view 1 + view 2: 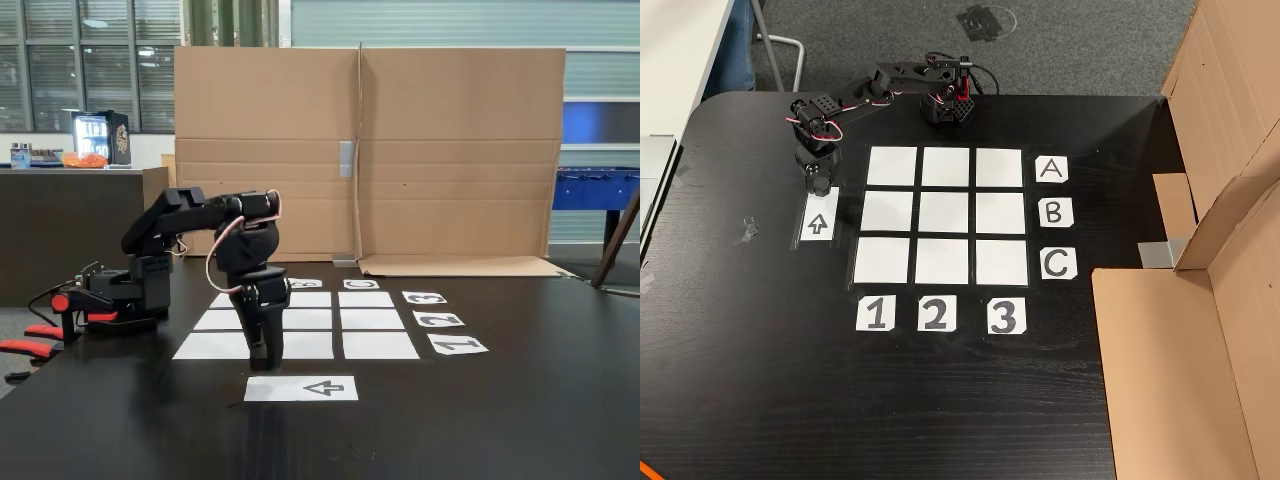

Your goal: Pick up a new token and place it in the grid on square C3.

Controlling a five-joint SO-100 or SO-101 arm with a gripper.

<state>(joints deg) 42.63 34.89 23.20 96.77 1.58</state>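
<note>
Cardboard wall behind grid; arrow sheet beside.

grid: nine white paper cells, 3x3, flat on the black table, all bare
square C3: corner cell by the C and 3 labels, empty

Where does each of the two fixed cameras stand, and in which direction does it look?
A fixed view: low, at table height, across the black table toward the cardboard wall; the arm's base sits left, the gripper hangs above the arrow sheet.
Another fixed view: high above, looking down on the grid; the arm reaches from the top edge, gripper at the arrow sheet.
Both share: arm, grid, arrow sheet, number labels, cardboard.
</note>
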